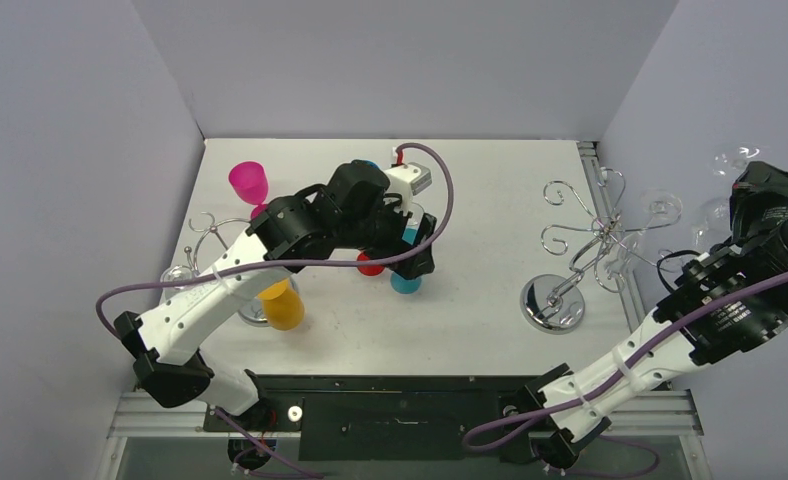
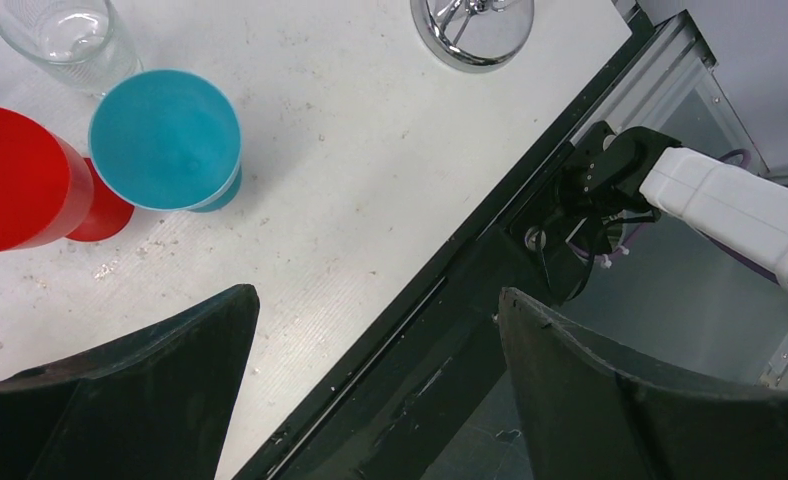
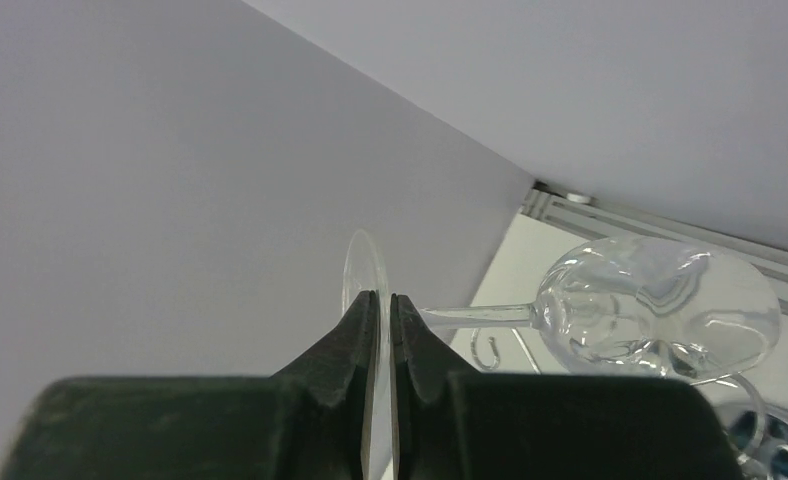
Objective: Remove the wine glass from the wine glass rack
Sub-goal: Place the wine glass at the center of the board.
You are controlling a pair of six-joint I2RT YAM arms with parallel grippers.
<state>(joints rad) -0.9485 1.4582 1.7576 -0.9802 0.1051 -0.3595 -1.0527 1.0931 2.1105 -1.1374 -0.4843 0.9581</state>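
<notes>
At the right gripper: fingers pressed together on the thin foot of the wine glass, disc caught edge-on between the tips. Stem level, running toward the right of the wrist frame. Bowl on its side at centre right, clear, against the white table top and its rail. Below the stem, a small wire hook; a sliver of chrome in the lower right corner.

Top view: right arm high at the far right edge of frame, past the right rail of the table. Faint clear glass shapes just left of its gripper, beside the upper wire arms of the wine glass rack. Hard to match any one shape to the held glass there. Touching the wire or apart: cannot tell. Round chrome base of the rack on the table, right of centre.

At the left gripper: jaws wide apart, hanging over the middle of the table. Upper left of that wrist frame: teal cup and red cup side by side, clear tumbler above them at the top edge.

Top view again: left arm across the middle of the table, over those cups. Pink glass toward the upper left. Yellow cup just beside the arm, lower left.
</notes>
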